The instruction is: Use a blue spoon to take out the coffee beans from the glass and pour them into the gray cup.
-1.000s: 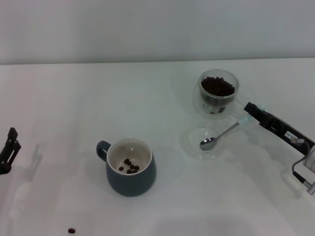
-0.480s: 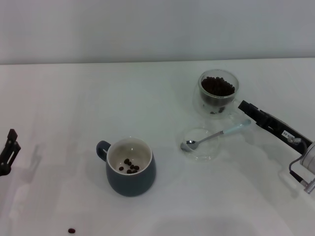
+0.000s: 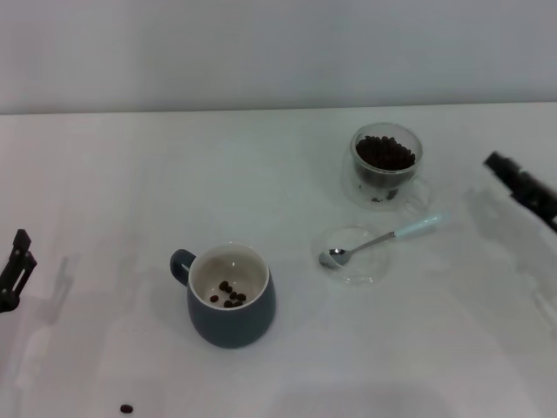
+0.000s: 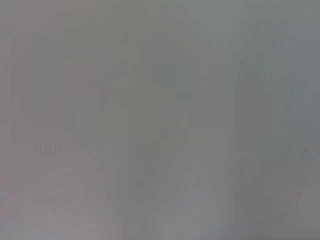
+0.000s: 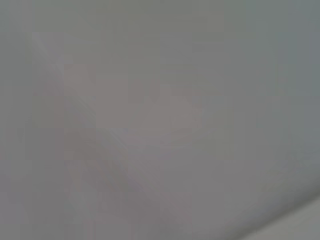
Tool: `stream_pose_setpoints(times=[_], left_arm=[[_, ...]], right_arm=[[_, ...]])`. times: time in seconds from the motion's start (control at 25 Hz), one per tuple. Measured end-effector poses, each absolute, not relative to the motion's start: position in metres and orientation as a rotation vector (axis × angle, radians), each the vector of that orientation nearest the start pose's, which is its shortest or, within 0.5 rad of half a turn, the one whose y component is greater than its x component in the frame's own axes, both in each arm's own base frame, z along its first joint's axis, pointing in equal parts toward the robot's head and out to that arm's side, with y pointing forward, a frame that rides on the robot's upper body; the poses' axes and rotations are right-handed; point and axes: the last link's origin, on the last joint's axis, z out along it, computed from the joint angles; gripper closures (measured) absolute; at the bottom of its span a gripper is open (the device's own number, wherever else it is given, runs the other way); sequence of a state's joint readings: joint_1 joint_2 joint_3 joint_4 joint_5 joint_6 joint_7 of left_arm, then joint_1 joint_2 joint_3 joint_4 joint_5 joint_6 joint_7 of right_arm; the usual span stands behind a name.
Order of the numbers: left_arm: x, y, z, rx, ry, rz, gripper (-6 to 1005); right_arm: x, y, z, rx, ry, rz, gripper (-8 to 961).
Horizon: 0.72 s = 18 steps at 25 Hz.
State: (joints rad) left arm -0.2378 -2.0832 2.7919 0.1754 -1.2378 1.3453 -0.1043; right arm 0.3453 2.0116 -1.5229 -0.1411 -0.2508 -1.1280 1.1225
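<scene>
Blue spoon (image 3: 376, 241) lies free, bowl on the clear dish (image 3: 352, 256).
We can't tell jaw state: right gripper (image 3: 520, 189) well away from it, left gripper (image 3: 15, 266) parked at table edge.

Right gripper (image 3: 522, 190) is well off to the side w/ bare table btwn it & the blue spoon (image 3: 376, 241), but the glass (image 3: 385, 165) stands just behind that spoon & the gray cup (image 3: 230, 296) sits far past it.
</scene>
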Motion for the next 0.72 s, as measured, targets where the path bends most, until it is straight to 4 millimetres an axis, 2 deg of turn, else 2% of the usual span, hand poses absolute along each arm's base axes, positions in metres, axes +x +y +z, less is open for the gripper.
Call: stream_pose_setpoints(times=[0.16, 0.48, 0.68, 0.72], left_arm=[[-0.358, 0.246, -0.03, -1.613, -0.565, -0.661, 183], [-0.357, 0.248, -0.03, -1.615, -0.562, -0.664, 183], [-0.357, 0.248, -0.03, -1.614, -0.561, -0.664, 183], [-0.357, 0.248, -0.03, -1.614, -0.561, -0.665, 183]], right_arm=[[0.37, 0.306, 0.015, -1.593, 1.04, 0.991, 609], [0.357, 0.318, 0.01, -1.759, 0.528, 0.651, 608], [0.356, 0.32, 0.012, -1.761, 0.474, 0.618, 608], [0.356, 0.32, 0.012, -1.758, 0.475, 0.619, 544]])
